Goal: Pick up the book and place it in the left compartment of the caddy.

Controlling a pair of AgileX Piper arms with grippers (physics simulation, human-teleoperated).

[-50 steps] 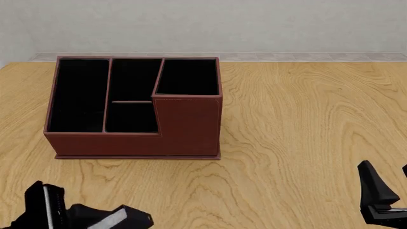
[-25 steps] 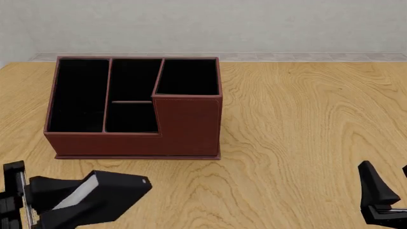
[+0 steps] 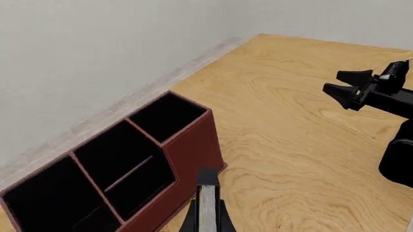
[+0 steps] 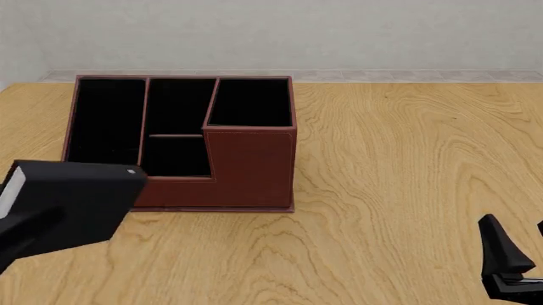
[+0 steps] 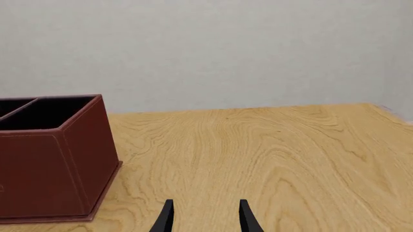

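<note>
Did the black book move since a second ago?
Yes. The book has gone up: in the front view it was low by the near edge, well short of the caddy; now it overlaps the caddy's front wall.

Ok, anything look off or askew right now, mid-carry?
Nothing is spilled or damaged. The book hangs tilted in the air near the caddy, not yet in its left compartment. The right gripper is open and empty.

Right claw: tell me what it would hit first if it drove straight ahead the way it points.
Probably nothing on the table. The right claw points across bare wood toward the far wall; the caddy sits off to the side of that line. Depth is unclear, so the wall is only a guess.
</note>
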